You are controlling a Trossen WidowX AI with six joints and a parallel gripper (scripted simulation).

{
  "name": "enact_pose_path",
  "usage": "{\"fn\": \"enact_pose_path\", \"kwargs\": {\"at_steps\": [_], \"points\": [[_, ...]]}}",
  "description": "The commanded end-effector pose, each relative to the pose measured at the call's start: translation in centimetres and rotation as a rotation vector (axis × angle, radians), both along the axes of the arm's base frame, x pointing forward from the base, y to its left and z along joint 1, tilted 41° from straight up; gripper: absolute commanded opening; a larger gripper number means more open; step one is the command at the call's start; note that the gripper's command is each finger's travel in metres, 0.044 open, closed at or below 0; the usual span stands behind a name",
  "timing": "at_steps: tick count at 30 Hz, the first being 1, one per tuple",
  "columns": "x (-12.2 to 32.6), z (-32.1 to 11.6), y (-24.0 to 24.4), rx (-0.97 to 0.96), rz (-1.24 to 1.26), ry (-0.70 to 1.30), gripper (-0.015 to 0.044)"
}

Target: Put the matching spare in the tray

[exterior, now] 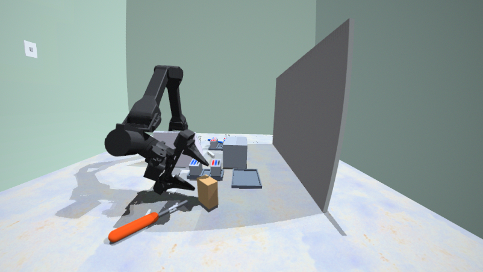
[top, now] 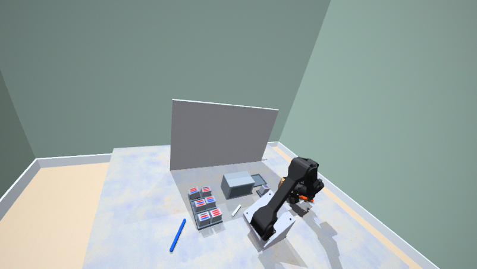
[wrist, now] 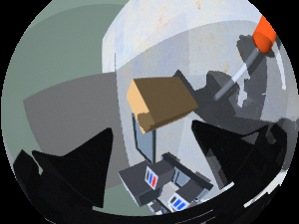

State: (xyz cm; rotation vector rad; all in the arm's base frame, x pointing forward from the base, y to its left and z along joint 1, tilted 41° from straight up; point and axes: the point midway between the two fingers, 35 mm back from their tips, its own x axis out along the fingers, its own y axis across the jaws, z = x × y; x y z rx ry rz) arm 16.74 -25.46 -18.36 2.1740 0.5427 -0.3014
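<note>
My gripper (exterior: 201, 176) (wrist: 152, 128) is open and empty, low over the table and tilted. A tan block (exterior: 207, 194) (wrist: 164, 99) stands just ahead of its fingertips. The flat blue-grey tray (top: 259, 180) (exterior: 246, 178) (wrist: 146, 145) is empty. Near it, a small rack (exterior: 193, 177) holds a unit with red, blue and black stripes (exterior: 215, 168) (wrist: 151, 177) and a unit with blue and black stripes (exterior: 195, 166) (wrist: 178, 202). A larger rack (top: 209, 225) holds several grey units with red, blue and black stripes. The mounted unit cannot be made out; the grey housing's (top: 237, 178) (exterior: 234, 153) inside is dark.
A tall grey board (top: 222, 133) (exterior: 311, 118) (wrist: 75, 118) stands behind the housing and tray. An orange-handled screwdriver (exterior: 133, 227) (wrist: 263, 38) lies near the gripper. A white stick (top: 236, 210) lies between the larger rack and the arm's base; a blue rod (top: 177, 234) lies beyond that rack.
</note>
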Motion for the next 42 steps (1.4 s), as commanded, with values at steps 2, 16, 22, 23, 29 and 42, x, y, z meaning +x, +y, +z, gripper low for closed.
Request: {"fn": "enact_pose_path", "kwargs": {"at_steps": [2,16,22,23,29,42], "points": [[0.0,0.0,0.0,0.000,0.000,0.000,0.0440],[-0.7,3.2,-0.8,-0.089,0.045,0.086,0.0440],[1.1,5.6,-1.8,-0.217,0.225,0.218,0.0440],[1.7,5.8,-1.7,-0.233,0.256,0.219,0.0440],[7.3,9.2,-0.6,-0.372,0.548,0.175,0.0440],[18.9,20.2,9.6,-0.639,1.243,-0.016,0.0440]]}}
